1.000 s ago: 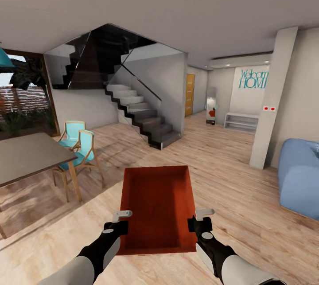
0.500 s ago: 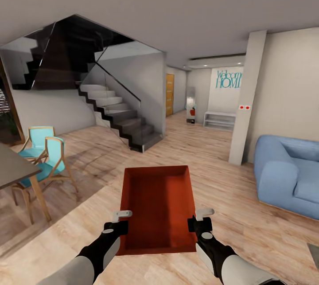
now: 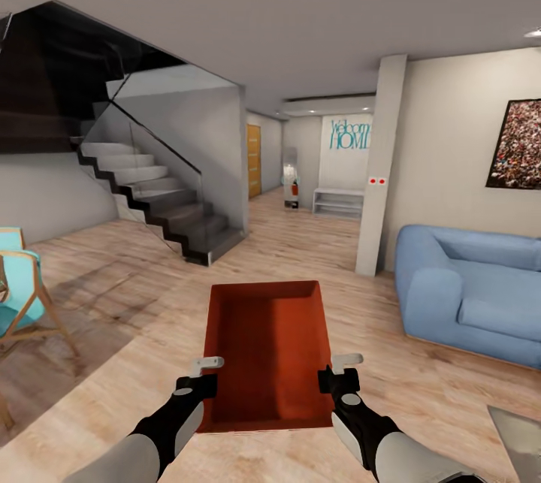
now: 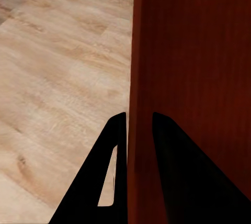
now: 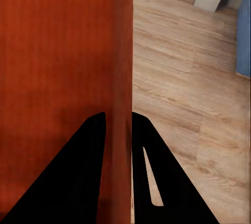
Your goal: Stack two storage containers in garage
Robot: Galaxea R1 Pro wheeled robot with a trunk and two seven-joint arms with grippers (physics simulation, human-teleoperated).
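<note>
I hold one red-orange storage container (image 3: 270, 351) level in front of me, above the light wood planks. My left gripper (image 3: 204, 378) is shut on its left wall, and my right gripper (image 3: 333, 374) is shut on its right wall. In the left wrist view the thin wall of the storage container (image 4: 137, 103) runs between the two black fingers (image 4: 107, 182). In the right wrist view the wall of the storage container (image 5: 123, 77) is pinched the same way between the fingers (image 5: 151, 182). The container is empty.
A blue sofa (image 3: 469, 295) stands at the right, with a white pillar (image 3: 379, 167) beside it. A dark staircase (image 3: 161, 205) rises at the left, and a teal chair (image 3: 19, 295) is at the left edge. A hallway with an orange door (image 3: 254, 160) lies ahead.
The whole view has swung right: the dining table left the picture, the stairs slid left, and more of the sofa and a wall picture came in. Both grippers keep the same hold.
</note>
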